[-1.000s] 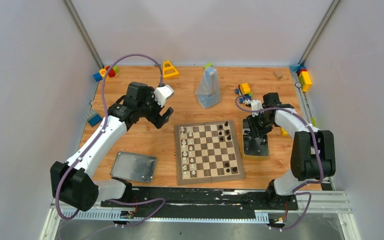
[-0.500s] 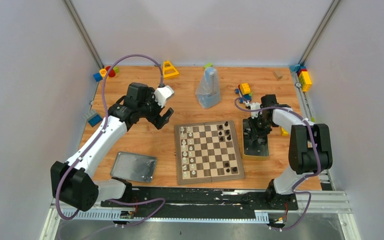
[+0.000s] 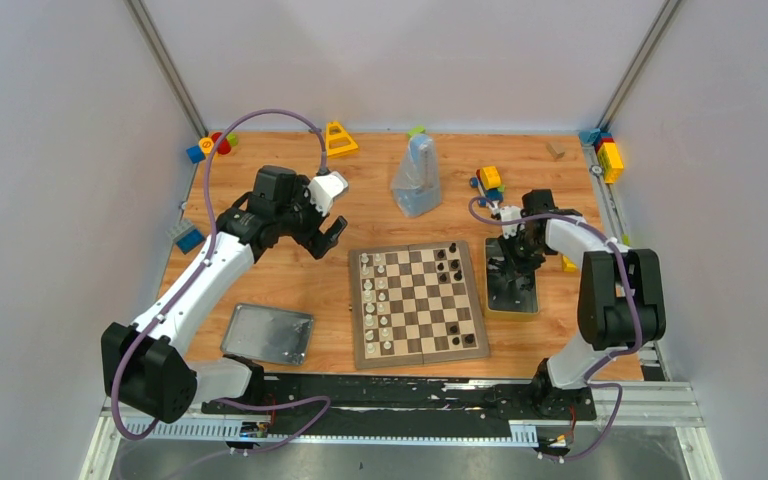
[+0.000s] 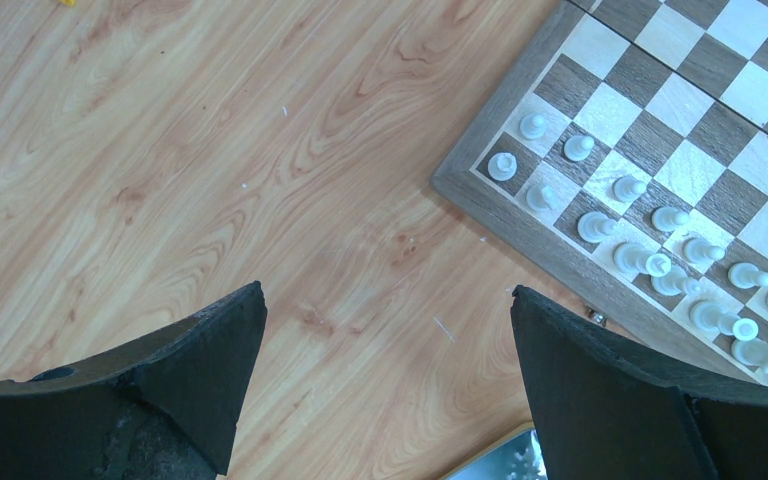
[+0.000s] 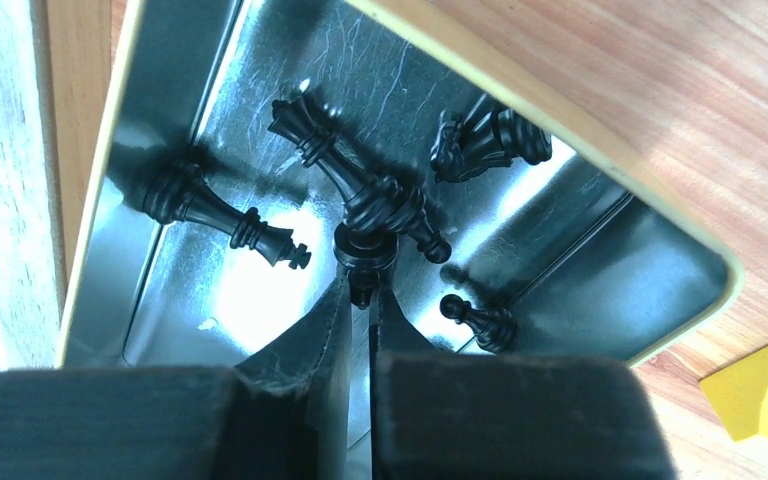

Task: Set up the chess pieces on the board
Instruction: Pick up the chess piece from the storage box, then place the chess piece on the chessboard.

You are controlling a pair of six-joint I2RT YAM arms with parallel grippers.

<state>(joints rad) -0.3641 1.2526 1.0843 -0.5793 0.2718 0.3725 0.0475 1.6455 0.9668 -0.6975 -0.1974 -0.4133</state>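
From above, the board (image 3: 418, 303) is lying mid-bench, its seam running away from the arms. The right end effector (image 3: 513, 260) is dipping into the tin (image 3: 520, 306), jaws hidden.

Left wrist: the left end effector (image 4: 388, 300) is gaping wide, empty, over bare bench (image 4: 160, 150) beside upright white pieces (image 4: 650, 255).

Right wrist: near-closed fingers are pinching a black chess piece (image 5: 365, 255) among others lying crosswise.

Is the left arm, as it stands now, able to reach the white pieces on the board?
Probably yes. The left gripper hangs open over the table just beside the board, near the white pieces, with nothing in between.
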